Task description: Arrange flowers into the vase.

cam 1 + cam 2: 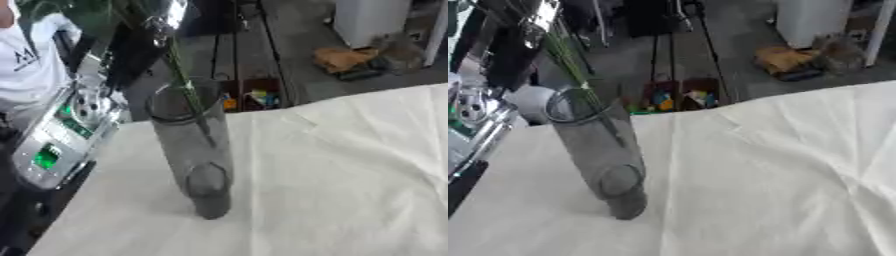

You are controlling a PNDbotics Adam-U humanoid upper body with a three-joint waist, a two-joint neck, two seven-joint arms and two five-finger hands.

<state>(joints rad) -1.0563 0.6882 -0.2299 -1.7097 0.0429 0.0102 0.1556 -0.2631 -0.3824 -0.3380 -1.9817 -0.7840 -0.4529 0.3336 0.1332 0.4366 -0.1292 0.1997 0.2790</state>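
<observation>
A tall, smoky-grey transparent glass cylinder vase (pixel 194 150) is seen standing upright on a table covered with a creased white cloth (pixel 332 175), near the table's left edge. Thin green flower stems (pixel 182 75) are seen entering its round mouth from above, their tops blurred among dark green leaves at the upper left. A dark, shiny shape beside those leaves is a robot hand, closed on the stems. Beyond the far edge a grey floor, a white cabinet (pixel 811 20) and an orange object (pixel 343 57) are visible.
</observation>
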